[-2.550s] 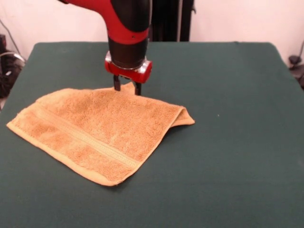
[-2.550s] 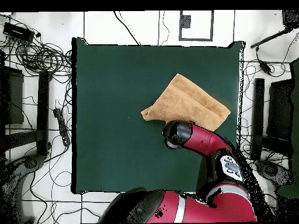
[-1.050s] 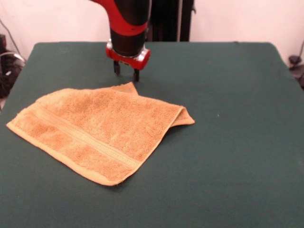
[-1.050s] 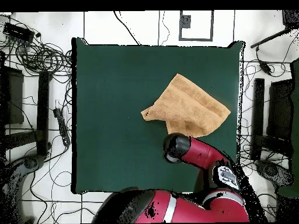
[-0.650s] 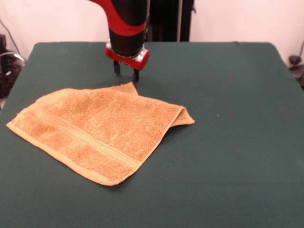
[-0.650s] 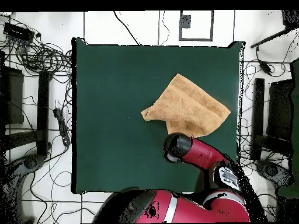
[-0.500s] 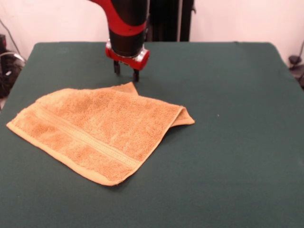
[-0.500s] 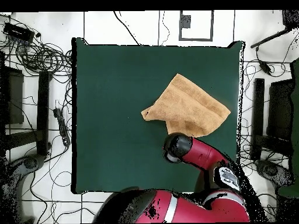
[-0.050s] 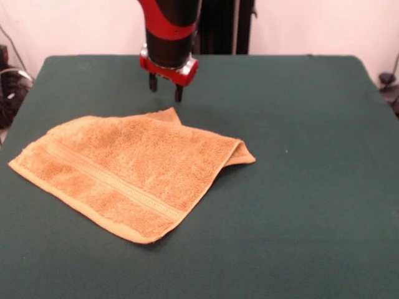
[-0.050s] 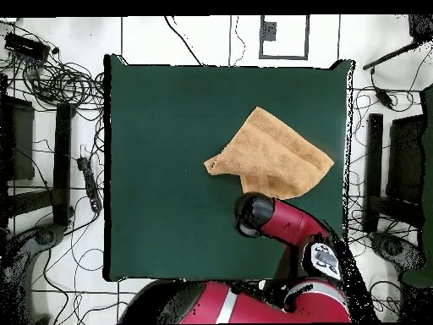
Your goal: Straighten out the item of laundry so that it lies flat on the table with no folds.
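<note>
While towel (image 9: pixel 131 174) lies unmoved, empty claw (image 9: pixel 165 88) has risen.

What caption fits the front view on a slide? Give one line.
Sawyer gripper hovers open above the green table, just beyond the orange towel, which lies partly folded.

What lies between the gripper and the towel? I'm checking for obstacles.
Nothing: the front view shows only bare green table between the raised gripper and the towel.
</note>
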